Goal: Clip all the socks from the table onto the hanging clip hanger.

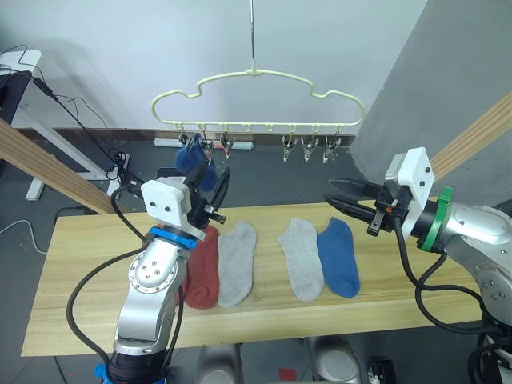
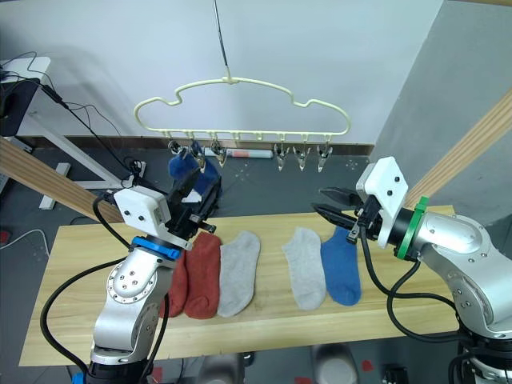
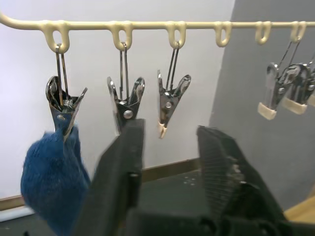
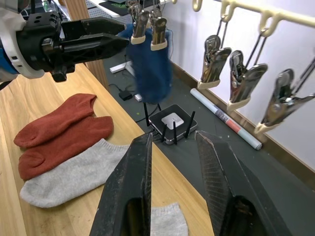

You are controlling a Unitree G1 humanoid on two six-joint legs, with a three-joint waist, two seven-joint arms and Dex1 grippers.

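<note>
One blue sock already hangs from the end clip of the clip hanger. Five socks lie flat on the table: two rust-red socks, a grey sock, another grey sock and a second blue sock. My left gripper is up near the clips, fingers spread apart and holding nothing. My right gripper hovers above the table edge, also parted and empty. I judge the socks light, soft and floppy, so they will fold when lifted. I would pinch one near the cuff, so the edge stays free for the clip.
</note>
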